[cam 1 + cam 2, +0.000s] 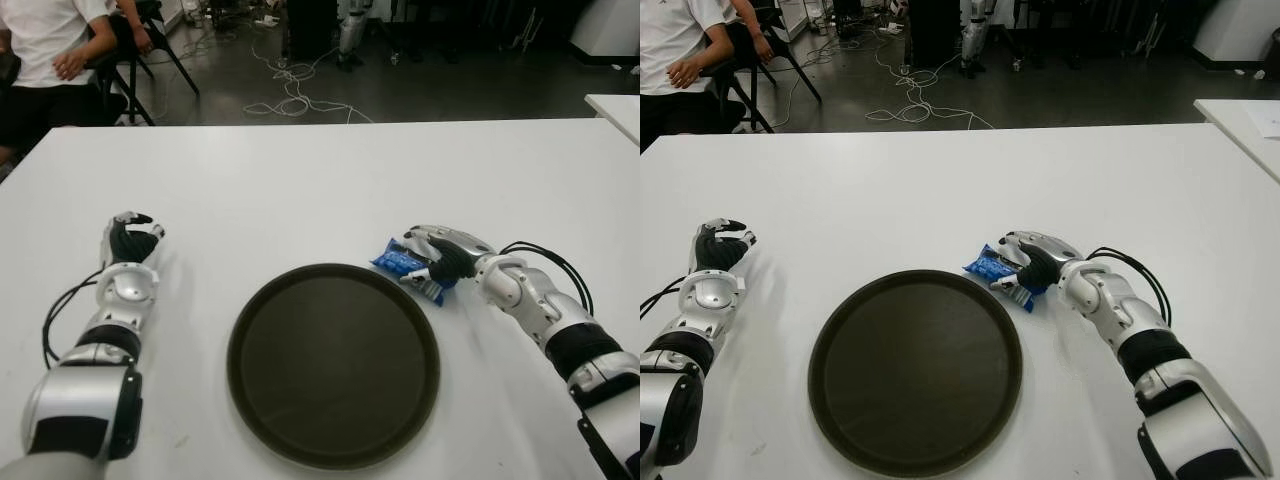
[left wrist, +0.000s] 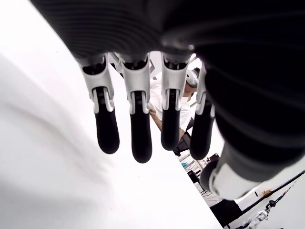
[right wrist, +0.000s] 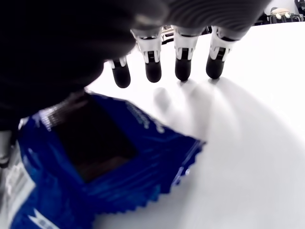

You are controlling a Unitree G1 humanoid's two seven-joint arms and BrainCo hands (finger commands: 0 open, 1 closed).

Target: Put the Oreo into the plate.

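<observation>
Oreo packet (image 1: pixel 408 268), blue and crinkled, lies on the white table (image 1: pixel 330 190) just beyond the upper right rim of the round dark plate (image 1: pixel 333 364), under the right hand (image 1: pixel 441 257). That hand covers the packet from above, its palm over the wrapper, but its four fingers (image 3: pixel 153 70) reach out straight past the wrapper's edge and are not closed around it. Left hand (image 1: pixel 130 242) shows well to the left of the plate, fingers loosely extended and holding nothing.
</observation>
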